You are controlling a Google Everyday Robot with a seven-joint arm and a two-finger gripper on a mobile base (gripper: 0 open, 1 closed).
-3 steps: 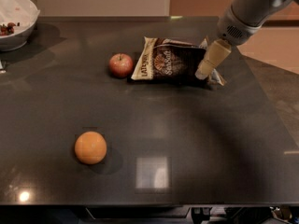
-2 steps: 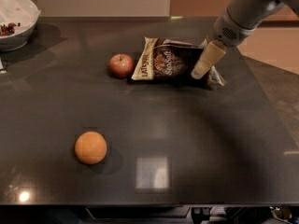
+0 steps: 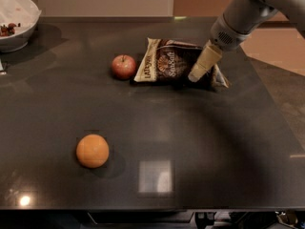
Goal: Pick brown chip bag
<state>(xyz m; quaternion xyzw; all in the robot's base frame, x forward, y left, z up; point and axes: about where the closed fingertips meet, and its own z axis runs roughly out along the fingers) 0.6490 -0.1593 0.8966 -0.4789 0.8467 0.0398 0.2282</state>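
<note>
At the right end of the brown chip bag, the gripper, open or not I cannot tell, should pinch softly.

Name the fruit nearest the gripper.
The red apple, just left of the brown chip bag. The gripper is over that bag's right part. The orange lies far off at front left.

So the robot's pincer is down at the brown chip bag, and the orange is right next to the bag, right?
Not quite. The camera view shows the red apple next to the brown chip bag, not the orange, which sits alone, much nearer the camera. The pincer is at the bag, as you said.
</note>
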